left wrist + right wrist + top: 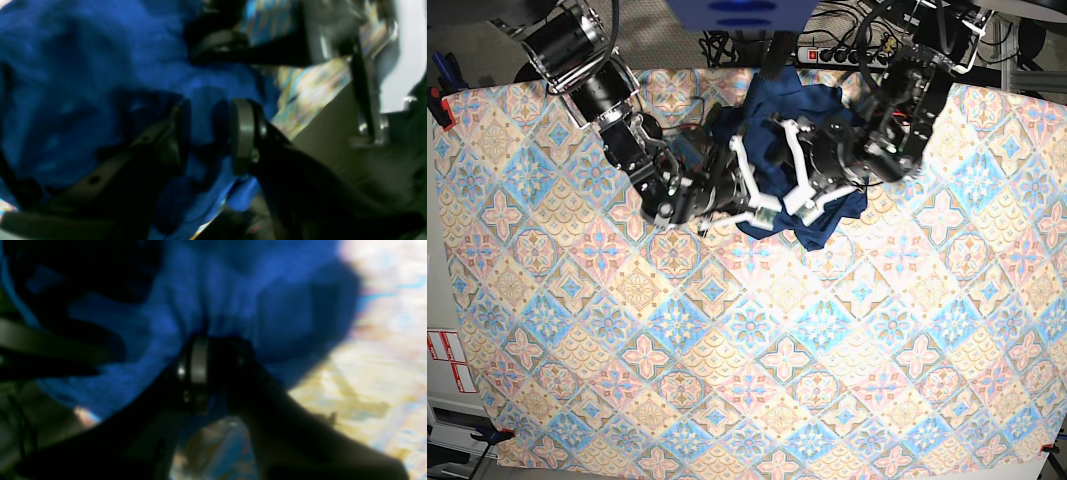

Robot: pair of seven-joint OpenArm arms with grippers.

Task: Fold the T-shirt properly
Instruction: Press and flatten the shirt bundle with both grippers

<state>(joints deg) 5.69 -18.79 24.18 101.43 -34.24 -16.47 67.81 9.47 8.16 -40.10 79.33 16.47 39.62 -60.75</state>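
The dark navy-blue T-shirt (827, 218) lies bunched in a heap at the far middle of the table. My right gripper is down in it and my left gripper is above it, close together at its near edge. My left gripper (805, 205) comes in from the right of the base view. In the left wrist view (208, 133) its jaws stand a little apart with the shirt (100, 66) beyond them. My right gripper (762, 212) comes in from the left. In the blurred right wrist view (213, 370) its jaws are pressed together on gathered shirt fabric (233, 296).
The pastel patterned tablecloth (727, 350) covers the whole table. A power strip and cables (847, 50) lie beyond the far edge. The other arm's dark body (233, 46) shows close by in the left wrist view.
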